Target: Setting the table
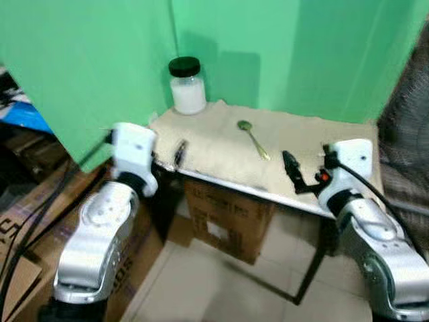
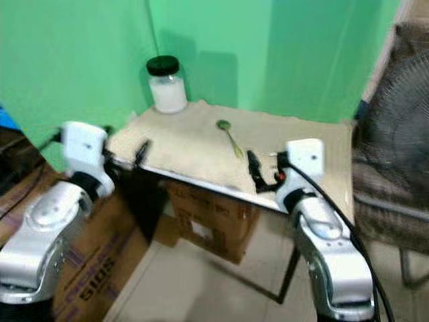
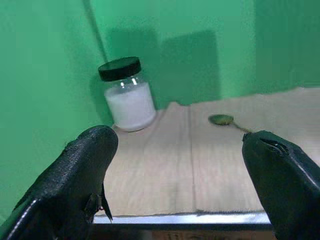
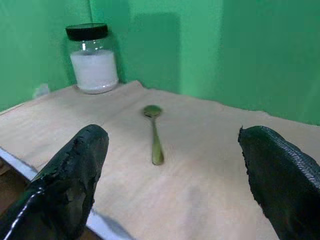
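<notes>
- Under the counter [image 1: 221, 176]: cardboard box [image 1: 228, 218], print on its face too blurred to read.
- Beside the left arm: another cardboard carton [image 2: 100, 268] with dark lettering, looks like "SIDS", not fully legible.
- No label readable on the jar [image 1: 186, 86]: clear body, white contents, black lid.
- Left end effector [image 1: 179, 153]: at the counter's near-left edge, fingers pointing in over the cloth [image 1: 214, 144]. Wrist view shows both black fingers [image 3: 80, 175] spread wide apart, nothing between them.
- Left forearm angled up from below the counter's edge, white wrist housing just outside the counter's corner.
- Right end effector [image 1: 293, 171]: over the near edge of the counter, right of centre. Fingers [image 4: 75, 170] wide apart, gripping nothing.
- Right forearm rises from low right, wrist bent toward the counter, black cable running along it.
- Spoon [image 1: 253, 139]: flat on the cloth, ahead of the right end effector and slightly to its left, bowl end pointing away toward the green backdrop [image 1: 268, 47]. Clear of both end effectors.
- Jar sits ahead of the left end effector at the far-left corner of the counter, against the backdrop, well apart from the spoon.
- Fan grille [image 2: 402, 100] stands right of the right arm.
</notes>
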Available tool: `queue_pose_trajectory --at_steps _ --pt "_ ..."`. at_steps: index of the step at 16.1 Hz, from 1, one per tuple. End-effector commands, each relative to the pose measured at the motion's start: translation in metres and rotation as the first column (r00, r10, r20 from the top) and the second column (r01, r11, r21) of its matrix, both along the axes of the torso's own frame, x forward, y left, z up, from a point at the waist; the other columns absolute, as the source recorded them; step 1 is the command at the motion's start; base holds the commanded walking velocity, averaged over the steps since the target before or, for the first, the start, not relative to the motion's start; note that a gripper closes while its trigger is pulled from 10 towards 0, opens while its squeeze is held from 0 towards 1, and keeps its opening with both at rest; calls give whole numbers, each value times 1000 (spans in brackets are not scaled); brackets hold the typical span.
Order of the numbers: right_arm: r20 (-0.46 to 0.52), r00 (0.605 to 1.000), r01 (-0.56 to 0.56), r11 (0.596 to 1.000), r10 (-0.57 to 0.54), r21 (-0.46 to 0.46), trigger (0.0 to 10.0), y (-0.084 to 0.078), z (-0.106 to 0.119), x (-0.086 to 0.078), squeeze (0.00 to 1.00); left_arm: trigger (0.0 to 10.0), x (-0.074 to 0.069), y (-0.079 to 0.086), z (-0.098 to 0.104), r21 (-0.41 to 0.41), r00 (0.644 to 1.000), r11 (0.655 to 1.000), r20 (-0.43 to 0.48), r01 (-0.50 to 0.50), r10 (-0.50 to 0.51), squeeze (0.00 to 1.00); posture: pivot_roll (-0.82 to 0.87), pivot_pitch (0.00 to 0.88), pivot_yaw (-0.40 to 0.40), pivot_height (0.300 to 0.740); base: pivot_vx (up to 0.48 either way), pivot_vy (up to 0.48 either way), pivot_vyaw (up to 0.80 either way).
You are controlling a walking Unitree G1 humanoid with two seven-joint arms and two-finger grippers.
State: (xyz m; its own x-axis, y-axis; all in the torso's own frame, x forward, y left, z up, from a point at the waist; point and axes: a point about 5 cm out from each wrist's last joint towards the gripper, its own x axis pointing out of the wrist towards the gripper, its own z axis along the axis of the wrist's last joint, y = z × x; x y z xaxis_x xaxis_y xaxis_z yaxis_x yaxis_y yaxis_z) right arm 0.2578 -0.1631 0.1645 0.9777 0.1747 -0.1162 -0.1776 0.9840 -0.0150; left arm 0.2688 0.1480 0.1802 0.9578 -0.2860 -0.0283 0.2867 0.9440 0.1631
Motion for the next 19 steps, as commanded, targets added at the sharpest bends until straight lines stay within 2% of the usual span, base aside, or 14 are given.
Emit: queue_pose_trajectory --at_steps 1,3,7,10,14,19 --pt "30 999 -40 999 39 18 10000 10 5 5 0 10000 -2 6 -4 30 1000 1000 -20 4 -3 0 124 0 61 740 289 0 0" --pt "34 998 -50 999 50 14 10000 12 4 8 0 10000 -3 3 -9 37 999 999 -40 37 -36 0 122 0 57 740 283 0 0" --pt "27 997 -72 997 72 -10 10000 14 1 10 0 10000 -4 4 -18 18 998 1000 -60 13 -12 0 125 0 44 740 286 0 0" --pt "17 996 -83 997 83 -6 10000 16 -1 13 0 10000 -10 8 -34 69 995 997 -101 32 -24 0 130 0 31 740 287 0 0" --pt "13 997 -71 997 70 25 10000 13 -2 15 0 10000 -11 9 -36 75 994 997 -101 37 -29 0 126 0 29 740 290 0 0" --pt "7 992 -127 992 127 -7 10000 19 -1 22 0 10000 -10 4 -37 77 994 995 -93 59 -52 0 124 0 18 740 289 0 0"
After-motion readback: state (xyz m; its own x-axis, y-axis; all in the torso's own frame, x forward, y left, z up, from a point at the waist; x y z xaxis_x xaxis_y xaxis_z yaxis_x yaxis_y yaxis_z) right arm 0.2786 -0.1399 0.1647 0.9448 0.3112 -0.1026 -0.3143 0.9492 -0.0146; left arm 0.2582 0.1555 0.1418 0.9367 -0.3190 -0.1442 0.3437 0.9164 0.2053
